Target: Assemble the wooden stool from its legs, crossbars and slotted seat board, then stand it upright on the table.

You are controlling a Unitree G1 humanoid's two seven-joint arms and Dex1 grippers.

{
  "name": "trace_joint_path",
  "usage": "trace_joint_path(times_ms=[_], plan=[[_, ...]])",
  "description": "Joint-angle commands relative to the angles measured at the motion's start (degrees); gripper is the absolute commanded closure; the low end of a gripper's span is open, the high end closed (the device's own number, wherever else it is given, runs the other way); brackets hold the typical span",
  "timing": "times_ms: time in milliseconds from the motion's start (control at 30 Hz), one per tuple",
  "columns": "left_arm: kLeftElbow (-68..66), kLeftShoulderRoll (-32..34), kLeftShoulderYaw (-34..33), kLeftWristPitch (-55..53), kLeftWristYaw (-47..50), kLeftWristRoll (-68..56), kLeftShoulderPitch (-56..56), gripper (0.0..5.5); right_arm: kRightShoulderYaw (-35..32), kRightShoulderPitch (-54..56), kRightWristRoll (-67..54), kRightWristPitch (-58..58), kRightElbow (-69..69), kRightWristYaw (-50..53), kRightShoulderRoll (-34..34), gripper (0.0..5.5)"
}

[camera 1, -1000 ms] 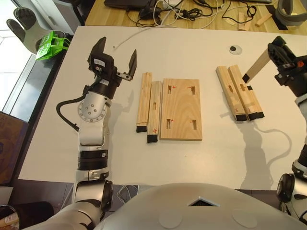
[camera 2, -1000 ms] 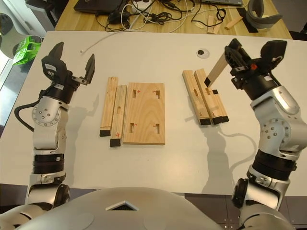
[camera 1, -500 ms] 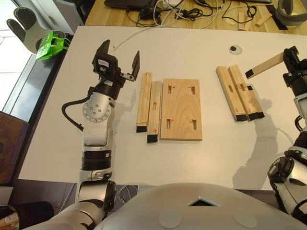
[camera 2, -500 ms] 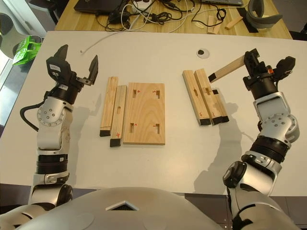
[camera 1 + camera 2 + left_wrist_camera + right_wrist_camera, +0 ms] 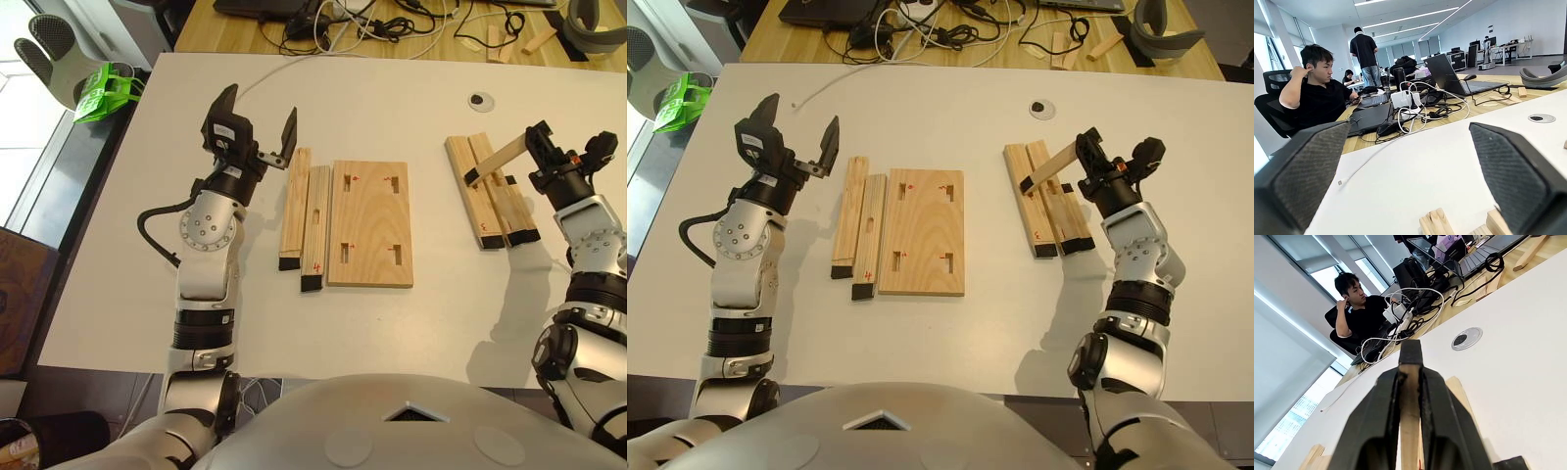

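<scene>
The slotted seat board (image 5: 367, 223) lies flat at mid table. Two legs (image 5: 294, 206) (image 5: 315, 227) with black ends lie side by side along its left edge. Another pair of legs (image 5: 502, 201) lies to the right. My left gripper (image 5: 260, 122) hovers open well above and left of the left legs' far ends; only its right pad comes near those ends (image 5: 1435, 223). My right gripper (image 5: 551, 159) is shut on a thin wooden bar (image 5: 498, 160), clamped between the fingers (image 5: 1376, 421). The bar's black tip (image 5: 1025, 183) hangs over the right pair.
A round pale grommet with a black spot (image 5: 480, 98) is set in the table behind the right legs. A thin white cable (image 5: 265, 73) trails across the far left. Laptops and cables crowd a wooden desk (image 5: 225, 29) behind. A green bag (image 5: 103, 90) sits off the table's left edge.
My right arm has drawn in and swung the bar down and left, so its black tip now hangs over the right legs. My left gripper has shifted right, closer to the left legs.
</scene>
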State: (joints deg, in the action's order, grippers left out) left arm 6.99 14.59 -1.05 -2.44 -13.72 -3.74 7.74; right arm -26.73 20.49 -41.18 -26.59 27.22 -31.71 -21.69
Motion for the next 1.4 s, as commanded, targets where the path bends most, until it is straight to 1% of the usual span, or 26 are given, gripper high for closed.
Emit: trace_joint_path(times_ms=[33, 367, 700, 900, 1033, 1400], plan=[[0.31, -0.2, 0.15, -0.58, 0.43, 0.79, 0.06, 0.98, -1.3, -0.41, -0.44, -1.41, -2.59, 1.53, -0.48, 5.12], [0.67, -0.65, 0.2, -0.69, 0.52, 1.09, -0.41, 0.98, -1.72, -1.36, -1.26, -3.33, -8.36, 3.07, 1.07, 5.12], [0.7, 0.06, -0.48, -0.83, -0.41, 0.84, -0.33, 0.98, -1.63, -2.4, 1.0, -1.14, -7.58, 2.74, 0.13, 5.12], [1.29, -0.85, -0.4, -1.01, 0.07, 0.8, 0.41, 0.98, -1.33, -2.64, 3.07, 1.68, -6.38, 3.14, -0.05, 5.12], [1.78, -1.01, -1.2, -0.97, 0.28, 0.3, 1.05, 0.98, -0.89, -3.54, 3.14, 1.09, -8.05, 3.08, 0.24, 5.12], [0.98, -1.47, -1.05, -0.6, 0.35, 0.43, 1.6, 0.98, -0.79, -2.04, 2.33, 1.25, -6.87, 2.83, 0.68, 5.12]])
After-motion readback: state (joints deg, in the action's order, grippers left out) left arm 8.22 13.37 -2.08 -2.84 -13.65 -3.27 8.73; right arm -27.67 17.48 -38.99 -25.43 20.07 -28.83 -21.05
